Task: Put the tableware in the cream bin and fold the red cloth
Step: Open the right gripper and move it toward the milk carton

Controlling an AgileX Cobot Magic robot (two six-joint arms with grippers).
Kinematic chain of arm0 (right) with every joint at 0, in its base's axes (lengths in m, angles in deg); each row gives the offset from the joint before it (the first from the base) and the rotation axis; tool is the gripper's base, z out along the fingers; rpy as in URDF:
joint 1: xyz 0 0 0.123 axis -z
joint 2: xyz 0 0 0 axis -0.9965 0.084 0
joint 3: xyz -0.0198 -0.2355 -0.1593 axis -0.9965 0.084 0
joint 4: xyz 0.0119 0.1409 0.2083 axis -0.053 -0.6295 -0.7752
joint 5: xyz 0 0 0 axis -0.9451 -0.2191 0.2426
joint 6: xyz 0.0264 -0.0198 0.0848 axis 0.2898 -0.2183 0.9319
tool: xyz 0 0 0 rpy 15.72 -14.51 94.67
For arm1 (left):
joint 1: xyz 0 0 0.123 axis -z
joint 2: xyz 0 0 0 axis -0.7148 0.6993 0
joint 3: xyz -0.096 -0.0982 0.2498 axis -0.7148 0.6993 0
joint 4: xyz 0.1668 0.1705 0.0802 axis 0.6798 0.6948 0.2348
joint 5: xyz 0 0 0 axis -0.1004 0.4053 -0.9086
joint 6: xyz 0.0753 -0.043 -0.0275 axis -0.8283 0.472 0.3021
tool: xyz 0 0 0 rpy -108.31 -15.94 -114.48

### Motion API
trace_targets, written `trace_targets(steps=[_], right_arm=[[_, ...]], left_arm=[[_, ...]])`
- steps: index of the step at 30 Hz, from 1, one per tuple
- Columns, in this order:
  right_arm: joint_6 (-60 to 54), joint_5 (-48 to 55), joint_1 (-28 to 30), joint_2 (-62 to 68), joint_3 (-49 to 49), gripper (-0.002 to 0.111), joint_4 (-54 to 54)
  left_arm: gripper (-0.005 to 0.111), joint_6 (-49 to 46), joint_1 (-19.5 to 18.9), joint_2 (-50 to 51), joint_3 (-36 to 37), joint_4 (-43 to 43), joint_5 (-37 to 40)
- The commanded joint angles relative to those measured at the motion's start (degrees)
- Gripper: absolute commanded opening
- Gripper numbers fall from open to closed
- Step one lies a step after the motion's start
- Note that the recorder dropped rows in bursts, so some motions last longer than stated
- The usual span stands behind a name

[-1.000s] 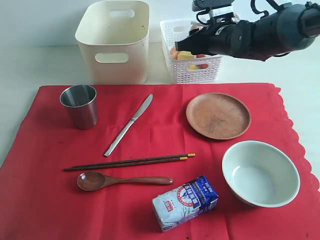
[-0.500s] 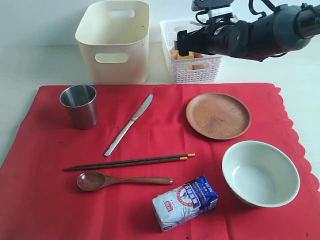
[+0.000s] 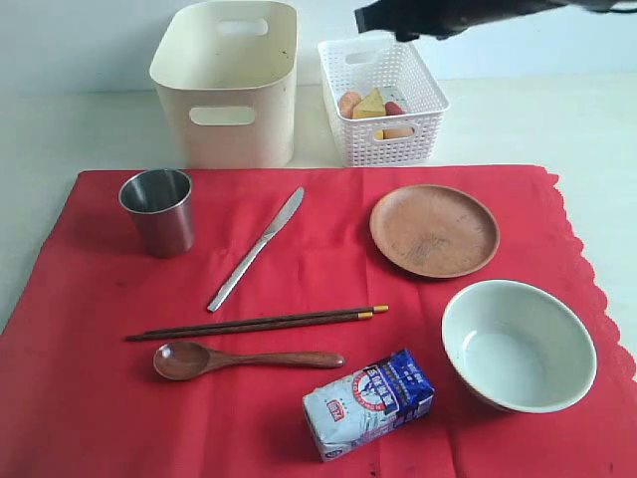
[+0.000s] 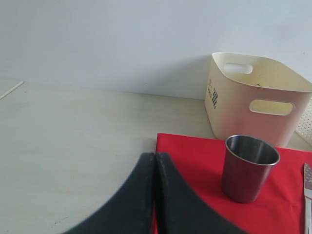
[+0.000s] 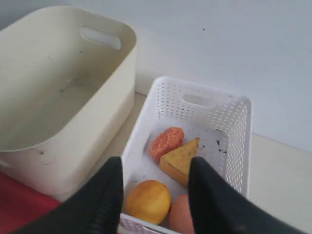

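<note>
On the red cloth (image 3: 90, 398) lie the steel cup (image 3: 159, 211), knife (image 3: 257, 249), chopsticks (image 3: 259, 323), wooden spoon (image 3: 239, 359), brown plate (image 3: 434, 230) and pale green bowl (image 3: 519, 345). The cream bin (image 3: 227, 80) stands empty behind the cloth. My right gripper (image 5: 156, 163) hangs open and empty above the white basket (image 5: 195, 122); in the exterior view it is a dark shape (image 3: 378, 18) at the top edge. My left gripper (image 4: 155, 161) is shut on nothing, held well above the table, facing the cloth's corner and the cup (image 4: 248, 168).
A blue-white milk carton (image 3: 368, 402) lies on the cloth near the front. The white basket (image 3: 383, 100) beside the bin holds a lemon (image 5: 147, 201), cheese (image 5: 181, 160), an orange piece (image 5: 166, 142) and an egg (image 5: 181, 220).
The right arm has risen from in front of the white basket to the top edge of the exterior view. Nothing on the cloth has moved.
</note>
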Motion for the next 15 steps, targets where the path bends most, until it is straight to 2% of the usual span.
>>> trace_targets(steps=[1,7,12,15], right_arm=[[-0.87,7.38,0.27,-6.85,-0.34,0.021,0.44],[0.91,5.92,0.27,-14.43,6.24,0.0,0.02],[1.95,-2.38,0.27,-20.65,17.13,0.0,0.02],[1.84,-3.91,0.27,-23.63,22.48,0.0,-1.5]], left_arm=[[0.003,-0.06,-0.07,-0.4,0.01,-0.35,-0.19],[0.003,-0.06,-0.07,-0.4,0.01,-0.35,-0.19],[0.003,-0.06,-0.07,-0.4,0.01,-0.35,-0.19],[0.003,-0.06,-0.07,-0.4,0.01,-0.35,-0.19]])
